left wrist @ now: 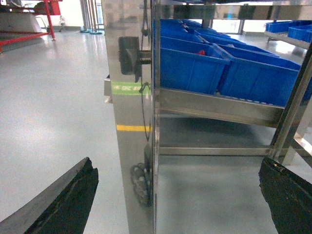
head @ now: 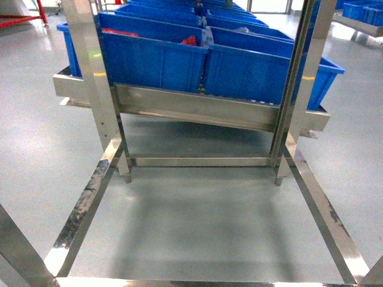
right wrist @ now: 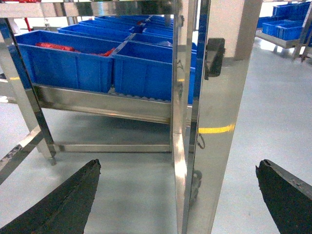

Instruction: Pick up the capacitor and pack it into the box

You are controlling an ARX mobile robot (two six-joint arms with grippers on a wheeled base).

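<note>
My left gripper (left wrist: 176, 160) is open, its dark fingers (left wrist: 63, 200) spread wide on either side of a steel post (left wrist: 131, 97), with nothing between them. My right gripper (right wrist: 179, 162) is also open and empty, its fingers (right wrist: 63, 200) straddling another steel post (right wrist: 214, 122). Neither gripper shows in the head view. Small red-orange pieces (head: 190, 41) (left wrist: 201, 52) (right wrist: 53, 47) lie in blue bins on the rack, too small to tell what they are. No capacitor can be made out, and the box is out of view.
Rows of blue bins (head: 152, 63) (left wrist: 190, 70) (right wrist: 68, 68) sit on a slanted steel rack shelf (head: 197, 110). Steel rails (head: 84, 209) (head: 326, 215) frame grey floor below the shelf. More blue bins (right wrist: 282, 27) stand at the far right.
</note>
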